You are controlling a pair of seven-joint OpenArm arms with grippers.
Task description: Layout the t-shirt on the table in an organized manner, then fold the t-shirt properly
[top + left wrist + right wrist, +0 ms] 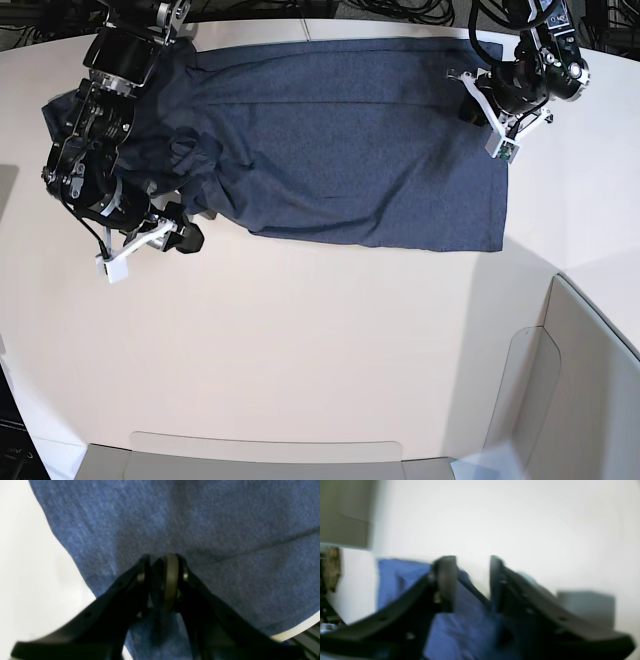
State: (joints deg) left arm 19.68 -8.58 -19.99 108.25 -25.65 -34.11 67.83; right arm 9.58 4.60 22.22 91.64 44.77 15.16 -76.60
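The dark blue-grey t-shirt [350, 140] lies spread across the far part of the off-white table [300, 350], bunched and wrinkled at its left end. At the shirt's right edge, my left gripper [470, 100] hovers above the fabric. In the left wrist view its fingertips sit close together [161, 562] with the t-shirt [200, 517] below them. My right gripper [188, 238] hangs at the shirt's crumpled lower left corner. In the right wrist view it stands open [472, 572], with bare table showing in the gap and the t-shirt [395, 580] lying below and behind the fingers.
Grey translucent panels stand at the table's near edge [260, 455] and right side [580, 380]. Cables lie beyond the table's far edge [400, 10]. A blurred grey block [585, 607] shows in the right wrist view.
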